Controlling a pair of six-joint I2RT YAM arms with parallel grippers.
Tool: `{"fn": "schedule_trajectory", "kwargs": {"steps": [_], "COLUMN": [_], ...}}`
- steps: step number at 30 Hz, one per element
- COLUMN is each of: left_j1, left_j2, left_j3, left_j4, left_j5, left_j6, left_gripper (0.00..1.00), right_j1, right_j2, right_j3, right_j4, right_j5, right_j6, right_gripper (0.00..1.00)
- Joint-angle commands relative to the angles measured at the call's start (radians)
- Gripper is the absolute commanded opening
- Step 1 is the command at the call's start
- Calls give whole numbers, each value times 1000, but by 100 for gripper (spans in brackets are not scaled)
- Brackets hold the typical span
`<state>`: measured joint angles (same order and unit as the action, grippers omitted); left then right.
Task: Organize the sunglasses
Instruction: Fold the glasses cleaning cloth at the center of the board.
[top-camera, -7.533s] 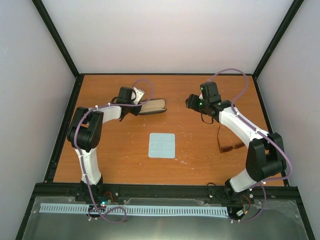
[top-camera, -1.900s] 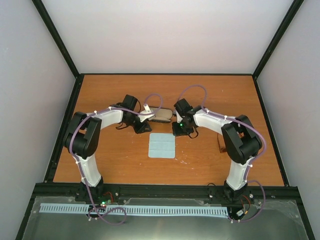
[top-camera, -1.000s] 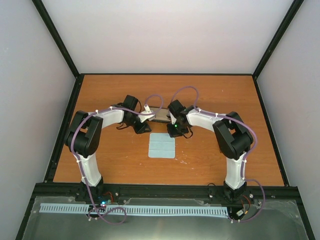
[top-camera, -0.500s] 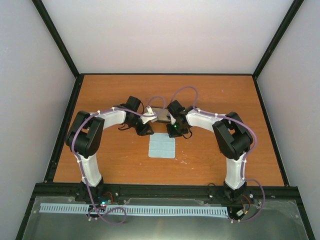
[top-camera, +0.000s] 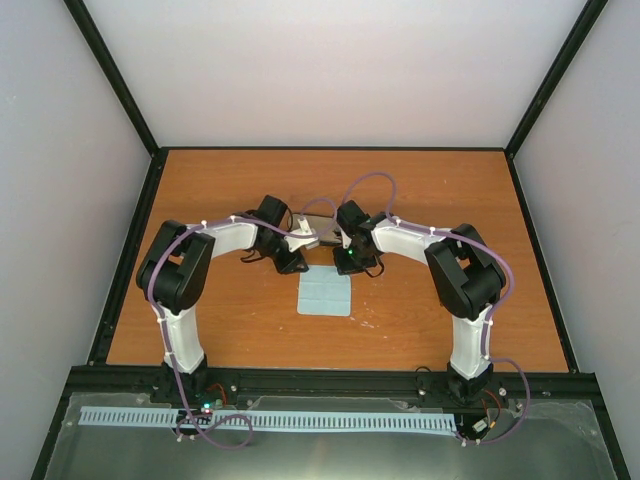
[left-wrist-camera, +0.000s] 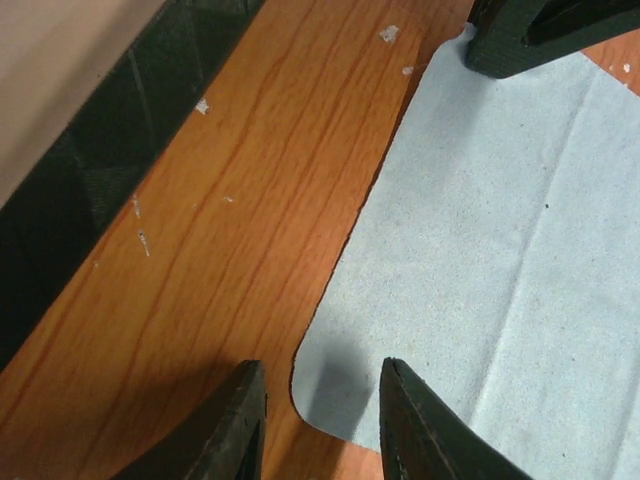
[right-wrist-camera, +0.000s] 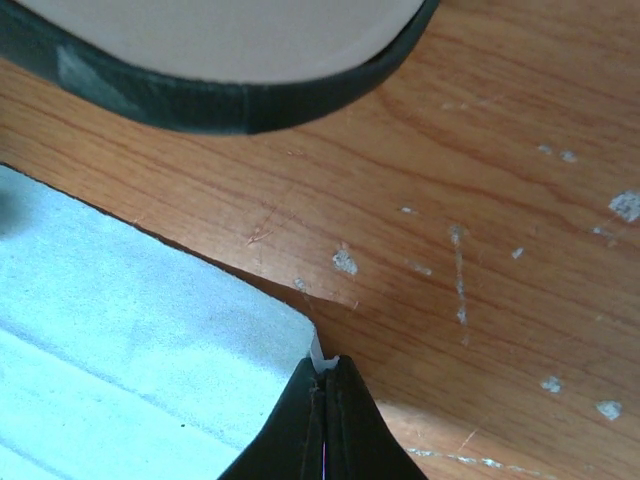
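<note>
Left gripper (left-wrist-camera: 322, 380) open, straddling the 11 o'clock corner of the cloth (left-wrist-camera: 500, 250). Right gripper (right-wrist-camera: 324, 372) closed, pinching its 1 o'clock corner; case (right-wrist-camera: 200, 100) at 12 o'clock. Sunglasses hidden from every view.

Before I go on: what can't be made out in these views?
Sunglasses: in no view; in the top view the arms may cover them.
Case: mostly under the arms in the top view, cut off by the frame edge in both wrist views.
Right gripper: shut at the cloth corner; the right wrist view is too tight to show whether it pinches it.
</note>
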<state>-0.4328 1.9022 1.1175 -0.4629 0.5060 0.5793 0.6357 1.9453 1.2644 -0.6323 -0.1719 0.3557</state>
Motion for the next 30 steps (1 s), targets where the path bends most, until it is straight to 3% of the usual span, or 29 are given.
{"fn": "schedule_trajectory", "kwargs": {"steps": [1, 9, 30], "left_j1": [-17, -19, -20], "left_j2": [26, 27, -32], "left_j3": [17, 24, 45], "left_j4": [-4, -20, 0], "left_j5": [-26, -27, -5], "left_j6": [18, 25, -39], "left_gripper": [28, 1, 1], "right_j1": [4, 4, 5], "right_j2": [-8, -22, -125], "right_j3": [1, -3, -65], "right_j4": [-6, -1, 77], "right_j5": [44, 50, 43], "right_j6": [3, 9, 2], "right_gripper": [3, 3, 3]}}
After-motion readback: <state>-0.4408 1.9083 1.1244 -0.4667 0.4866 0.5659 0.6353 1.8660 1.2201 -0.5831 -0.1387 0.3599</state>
